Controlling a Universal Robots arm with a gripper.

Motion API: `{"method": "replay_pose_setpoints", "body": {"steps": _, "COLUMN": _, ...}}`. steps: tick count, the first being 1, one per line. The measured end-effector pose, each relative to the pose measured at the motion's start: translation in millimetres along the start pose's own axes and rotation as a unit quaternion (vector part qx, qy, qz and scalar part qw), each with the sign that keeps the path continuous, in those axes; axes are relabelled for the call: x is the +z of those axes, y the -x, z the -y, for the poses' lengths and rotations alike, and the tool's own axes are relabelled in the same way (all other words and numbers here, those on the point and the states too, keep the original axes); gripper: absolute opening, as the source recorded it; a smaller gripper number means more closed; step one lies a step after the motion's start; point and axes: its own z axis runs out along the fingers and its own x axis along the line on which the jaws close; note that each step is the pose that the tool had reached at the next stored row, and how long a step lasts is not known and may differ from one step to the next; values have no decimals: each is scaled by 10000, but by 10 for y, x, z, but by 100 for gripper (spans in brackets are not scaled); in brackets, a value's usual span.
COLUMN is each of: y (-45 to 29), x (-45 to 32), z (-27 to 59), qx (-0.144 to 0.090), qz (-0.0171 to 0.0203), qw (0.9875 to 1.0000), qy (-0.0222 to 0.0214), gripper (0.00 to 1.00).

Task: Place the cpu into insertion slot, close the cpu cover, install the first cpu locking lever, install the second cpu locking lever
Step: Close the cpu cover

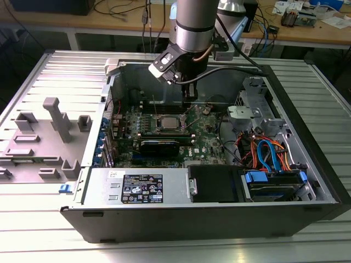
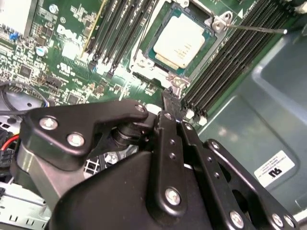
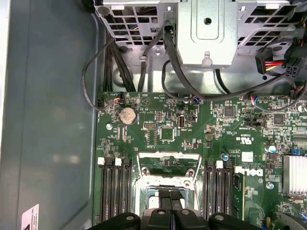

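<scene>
The cpu (image 2: 180, 40) lies flat in the insertion slot (image 1: 167, 121), its pale grey top facing up. The silver cpu cover (image 2: 143, 53) appears swung open on its hinge beside it. A thin metal locking lever (image 2: 254, 28) sticks out sideways from the socket's corner, unlatched. My gripper (image 1: 190, 94) hangs inside the open computer case, just behind the socket on the exterior view's right. Its black fingertips (image 2: 170, 100) are pressed together with nothing between them, close to the socket's near corner. In the first wrist view the socket frame (image 3: 165, 179) sits right ahead of the fingertips (image 3: 170, 213).
Long black memory slots (image 2: 225, 62) flank the socket on both sides. A black card (image 1: 159, 145) lies in front of it. The power supply (image 1: 137, 189), the drive cage with blue and orange cables (image 1: 269, 156) and the case walls hem in the board. A grey fixture (image 1: 49, 129) sits outside.
</scene>
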Motion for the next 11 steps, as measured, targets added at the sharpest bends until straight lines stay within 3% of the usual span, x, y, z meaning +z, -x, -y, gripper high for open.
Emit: {"method": "replay_pose_setpoints", "body": {"steps": 11, "y": -2, "x": -1, "z": 0, "qx": 0, "qz": 1, "qw": 10000, "qy": 0, "gripper": 11}}
